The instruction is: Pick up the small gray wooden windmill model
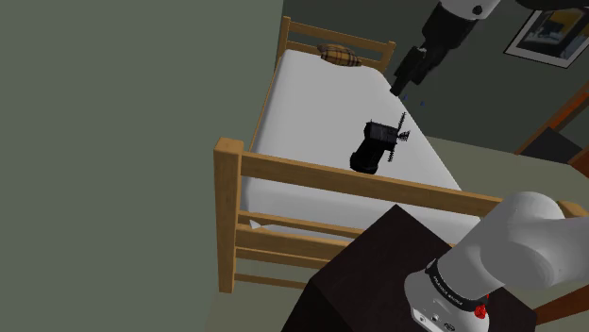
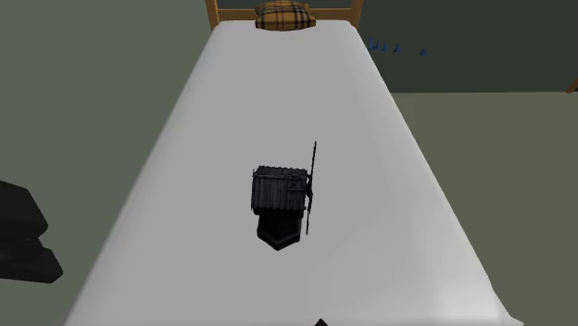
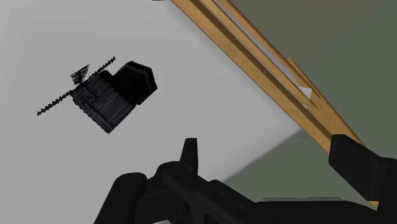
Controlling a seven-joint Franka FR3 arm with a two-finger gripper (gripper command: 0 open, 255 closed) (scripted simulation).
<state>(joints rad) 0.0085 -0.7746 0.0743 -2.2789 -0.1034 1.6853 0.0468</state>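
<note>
The windmill model (image 1: pixel 375 146) is dark grey with a slatted body, a black base and thin sails. It lies on its side on the white mattress (image 1: pixel 311 104), toward the foot half of the bed. In the second exterior view the windmill (image 2: pixel 281 199) rests mid-mattress with its sails to the right. My black gripper (image 1: pixel 398 87) hangs in the air by the bed's left side edge, well clear of the model and up-right of it in the shoulder view. In the wrist view the gripper (image 3: pixel 273 162) is open with nothing between its fingers, and the windmill (image 3: pixel 111 92) lies ahead, off to one side.
The wooden bed frame has a railed footboard (image 1: pixel 330 179) and a headboard (image 1: pixel 330 38). A plaid pillow (image 1: pixel 340 57) sits at the head end. My dark stand (image 1: pixel 378 273) is by the foot of the bed. A black shape (image 2: pixel 20 236) is beside the mattress.
</note>
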